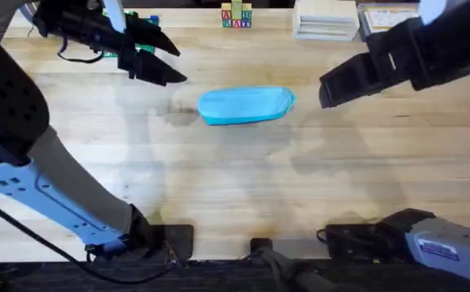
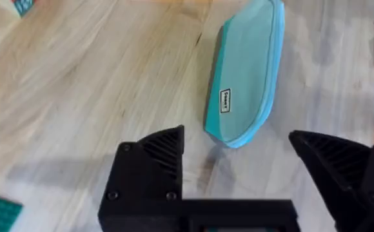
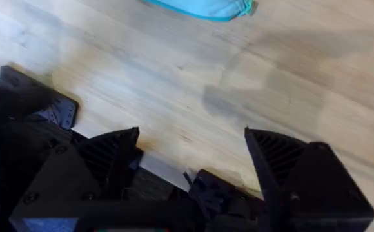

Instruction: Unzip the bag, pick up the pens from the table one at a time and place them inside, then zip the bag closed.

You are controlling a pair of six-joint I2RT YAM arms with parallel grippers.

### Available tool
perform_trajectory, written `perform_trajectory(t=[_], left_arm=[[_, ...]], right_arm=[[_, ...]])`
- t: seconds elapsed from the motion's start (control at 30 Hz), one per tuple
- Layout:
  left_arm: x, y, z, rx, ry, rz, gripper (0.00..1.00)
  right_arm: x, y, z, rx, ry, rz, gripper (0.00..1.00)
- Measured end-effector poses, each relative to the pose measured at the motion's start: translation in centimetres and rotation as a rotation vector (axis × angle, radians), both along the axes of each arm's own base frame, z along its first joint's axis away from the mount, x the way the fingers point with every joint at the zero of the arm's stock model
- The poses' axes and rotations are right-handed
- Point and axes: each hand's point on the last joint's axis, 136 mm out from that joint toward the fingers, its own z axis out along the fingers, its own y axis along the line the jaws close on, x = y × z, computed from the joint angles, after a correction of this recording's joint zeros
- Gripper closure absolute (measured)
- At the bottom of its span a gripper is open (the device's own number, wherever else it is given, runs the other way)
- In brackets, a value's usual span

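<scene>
The blue bag (image 1: 245, 105) lies flat mid-table (image 1: 235, 186), between the left gripper (image 1: 168, 63) and right gripper (image 1: 326, 91), both wide open and empty; looks soft, light, likely to slide, so pinch its end seam.

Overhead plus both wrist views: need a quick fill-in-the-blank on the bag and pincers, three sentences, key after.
1. The bag lying on the table is light ____ in colour.
2. The left pincer and the right pincer both have their fingers ____.
3. In the overhead view the bag lies ____ the two pincers, touched by neither.

Missing words: blue; open; between
</scene>
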Motion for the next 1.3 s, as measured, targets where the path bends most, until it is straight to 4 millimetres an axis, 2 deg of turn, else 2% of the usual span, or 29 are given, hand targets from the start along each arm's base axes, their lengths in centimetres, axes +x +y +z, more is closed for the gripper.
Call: perform_trajectory(t=[0.17, 0.47, 0.7, 0.93, 1.03, 1.3], left_arm=[[0.5, 0.8, 0.3, 0.043, 0.153, 0.120, 0.002], [-0.1, 2.8, -1.8, 0.167, 0.539, 0.433, 0.004], [-0.7, 3.3, -2.2, 0.198, 0.636, 0.511, 0.003], [-0.8, 4.1, -2.3, 0.254, 0.640, 0.558, 0.001], [-1.0, 4.6, -0.5, 0.281, 0.581, 0.597, 0.001], [-3.3, 4.9, 7.7, 0.357, 0.303, 0.744, 0.001]], right_arm=[[0.0, 0.0, 0.0, 0.000, 0.000, 0.000, 0.005], [0.0, 0.0, 0.0, 0.000, 0.000, 0.000, 0.005], [0.0, 0.0, 0.0, 0.000, 0.000, 0.001, 0.004], [0.0, 0.0, 0.0, 0.000, 0.000, 0.001, 0.004], [0.0, 0.0, 0.0, 0.000, 0.000, 0.001, 0.004], [0.0, 0.0, 0.0, -0.001, 0.000, 0.003, 0.004]])
